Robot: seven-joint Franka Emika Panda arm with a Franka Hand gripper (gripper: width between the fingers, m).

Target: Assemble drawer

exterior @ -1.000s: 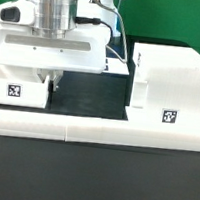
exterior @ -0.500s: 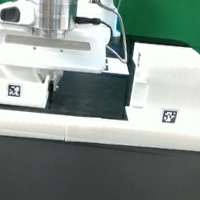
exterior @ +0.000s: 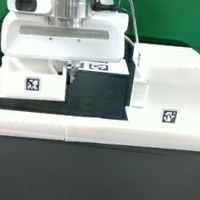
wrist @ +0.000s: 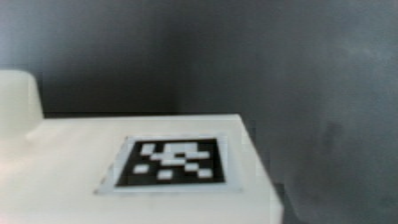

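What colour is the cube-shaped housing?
White housing, bearing a black-and-white square tag; the exterior view shows it best.

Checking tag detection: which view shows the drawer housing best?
Exterior view: the housing stands whole at that view's right, front tag in sight. Wrist view shows only a close white tagged surface; cannot tell whose.

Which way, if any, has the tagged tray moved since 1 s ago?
Yes: the tray moved to the exterior view's right and slightly up, nearer the unmoved housing.
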